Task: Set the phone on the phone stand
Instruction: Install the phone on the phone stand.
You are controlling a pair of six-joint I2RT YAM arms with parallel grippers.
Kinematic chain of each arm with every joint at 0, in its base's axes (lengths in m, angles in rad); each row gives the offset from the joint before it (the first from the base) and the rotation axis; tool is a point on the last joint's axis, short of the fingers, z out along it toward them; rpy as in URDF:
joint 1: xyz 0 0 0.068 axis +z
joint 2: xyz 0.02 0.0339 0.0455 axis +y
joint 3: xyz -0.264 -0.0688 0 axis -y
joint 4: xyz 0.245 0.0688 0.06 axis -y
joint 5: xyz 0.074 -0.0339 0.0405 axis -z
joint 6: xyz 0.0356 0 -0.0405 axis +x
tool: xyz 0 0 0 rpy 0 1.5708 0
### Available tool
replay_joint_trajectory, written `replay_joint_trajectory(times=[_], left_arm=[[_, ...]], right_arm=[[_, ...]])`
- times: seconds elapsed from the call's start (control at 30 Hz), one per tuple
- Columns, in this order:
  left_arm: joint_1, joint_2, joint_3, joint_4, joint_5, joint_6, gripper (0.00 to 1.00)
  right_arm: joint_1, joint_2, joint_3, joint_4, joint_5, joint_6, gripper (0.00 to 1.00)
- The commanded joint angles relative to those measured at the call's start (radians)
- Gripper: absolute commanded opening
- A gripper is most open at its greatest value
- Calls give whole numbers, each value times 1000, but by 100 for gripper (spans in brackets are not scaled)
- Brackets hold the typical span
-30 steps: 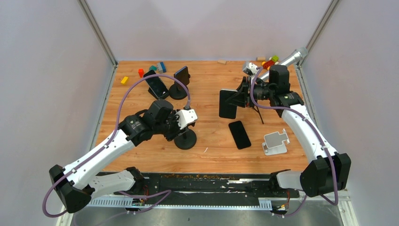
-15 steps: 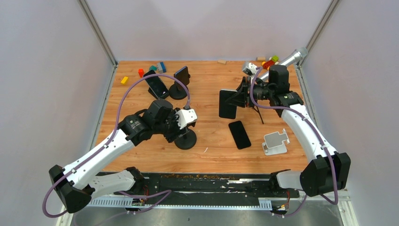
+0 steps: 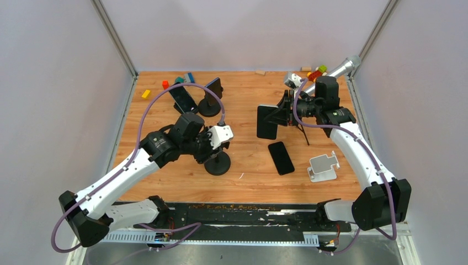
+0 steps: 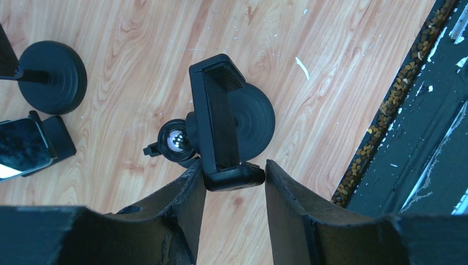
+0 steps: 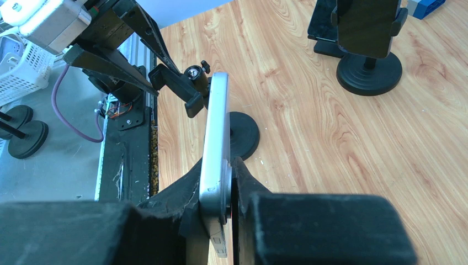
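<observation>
Spanning most of the top view, a wooden worktop [image 3: 248, 99] is seen between pale walls. Two white-and-black arms are bolted at its near edge. The left arm [image 3: 127, 171] is reached in toward the middle-left, and the right arm [image 3: 359, 154] is bent up along the right side.

The phone stand [image 3: 218, 164], black with a round base, is stood on the worktop near the middle-left. Its cradle [image 4: 221, 118] is tilted above the base. The left jaws are closed on the cradle's lower end, and in the left wrist view both fingers [image 4: 182, 210] are pressed against its foot.

The phone [image 3: 267, 122], dark-faced with a silver rim, is held off the worktop, right of the phone stand and well apart from it, so it is not yet seated. The right jaws are pinched on it. In the right wrist view it is shown edge-on, clamped between the two fingers.

A second phone [image 3: 281, 158] is laid flat on the worktop between the phone stand and a white stand [image 3: 323, 167]. Two other stands [image 3: 208, 105], each loaded with a dark phone, are set at the far left. A silver tube [image 3: 345, 66] is seen at the far-right corner. Small coloured blocks [image 3: 146, 94] are scattered along the far edge.
</observation>
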Motion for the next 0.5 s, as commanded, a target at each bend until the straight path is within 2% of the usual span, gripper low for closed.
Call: replay_joint_trajectory(times=[0.0, 0.47], left_arm=[[0, 14, 39, 12, 25, -13, 48], [0, 19, 31, 52, 25, -3, 1]], right_arm=[[6, -3, 12, 41, -50, -20, 0], [9, 8, 20, 41, -57, -19, 0]])
